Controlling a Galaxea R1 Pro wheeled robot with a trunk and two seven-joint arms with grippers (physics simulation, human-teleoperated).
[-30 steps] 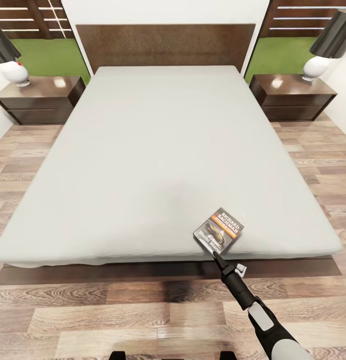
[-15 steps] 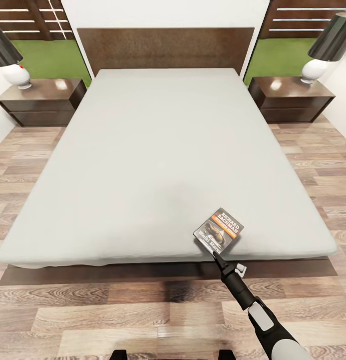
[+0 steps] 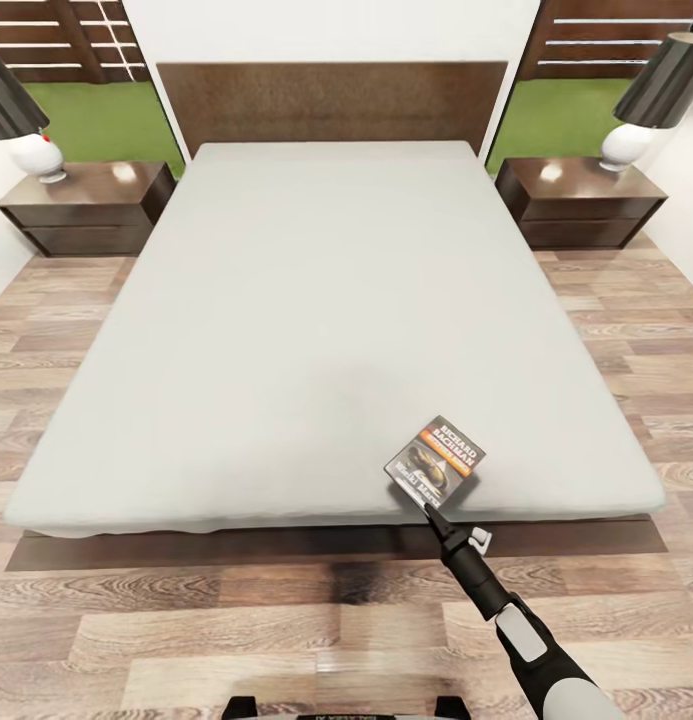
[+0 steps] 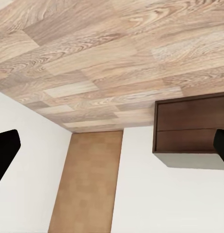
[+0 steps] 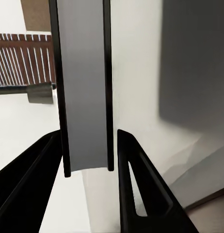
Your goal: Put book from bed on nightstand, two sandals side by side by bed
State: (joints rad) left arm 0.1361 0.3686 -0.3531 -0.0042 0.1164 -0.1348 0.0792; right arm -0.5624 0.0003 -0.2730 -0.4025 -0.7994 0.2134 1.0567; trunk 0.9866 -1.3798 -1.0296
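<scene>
Backing away slightly, the head camera is showing more floor while the right gripper [image 3: 429,508] is staying clamped on the book [image 3: 436,463] above the bed's [image 3: 286,300] foot corner; the right-hand nightstand [image 3: 583,203] is lying well beyond, nearer this arm.

The bed [image 3: 326,300] takes up the middle of the head view — dark-brown frame and headboard, plain light-grey mattress. The book [image 3: 436,463] is at the lower right of the mattress, by the foot edge; whether it rests flat there or is tilted up off the surface is hard to tell. The wood-plank floor [image 3: 186,630] runs around the bed — a nightstand [image 3: 86,205] stands at the upper left, another [image 3: 581,200] at the upper right, each carrying a lamp.
</scene>
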